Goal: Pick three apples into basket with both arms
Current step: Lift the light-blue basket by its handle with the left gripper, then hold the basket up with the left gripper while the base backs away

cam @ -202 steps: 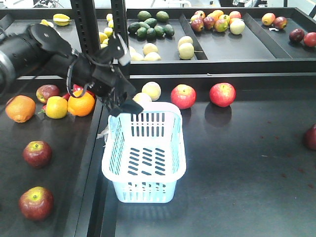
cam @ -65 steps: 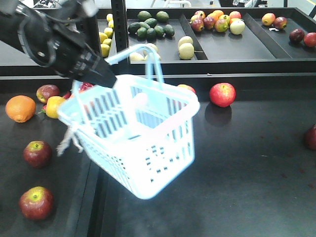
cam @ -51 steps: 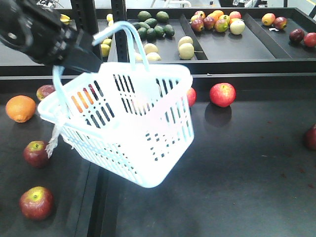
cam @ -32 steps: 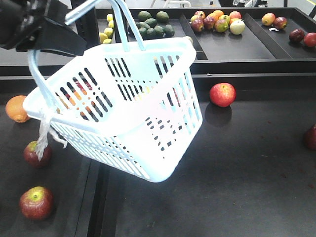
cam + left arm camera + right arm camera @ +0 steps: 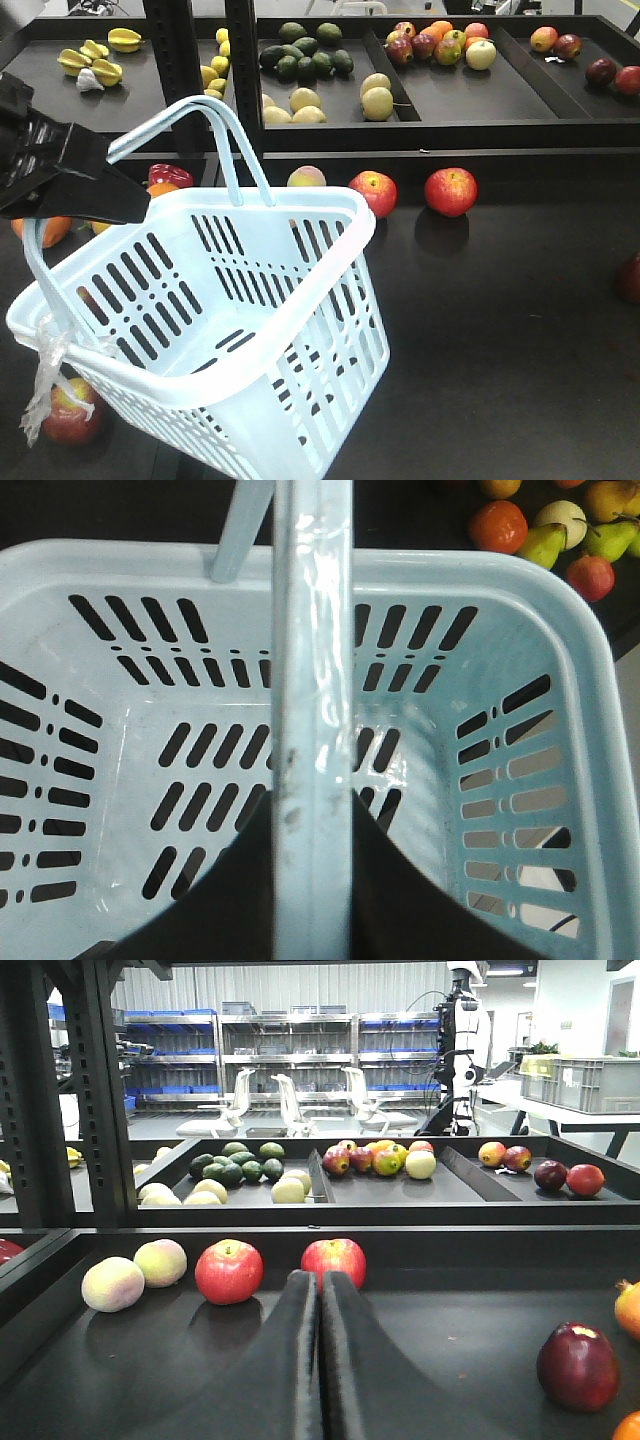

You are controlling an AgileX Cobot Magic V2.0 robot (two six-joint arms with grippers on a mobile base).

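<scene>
Fingers [image 5: 225, 900] of left gripper [image 5: 120, 195] clamped on swing handle [image 5: 312, 680] — basket [image 5: 260, 197] hangs tilted over black table [image 5: 500, 350] | right gripper [image 5: 320, 1285] fingers pressed flat together | dark red apple [image 5: 68, 422] on table, partly behind basket's lower-left corner

The basket [image 5: 270, 197] is smooth, glossy pale-blue plastic, its handle [image 5: 312, 680] shiny but scuffed; the left gripper [image 5: 115, 190] is matt black.

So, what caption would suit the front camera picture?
Left gripper holds the empty basket aloft by one handle above the table.
</scene>
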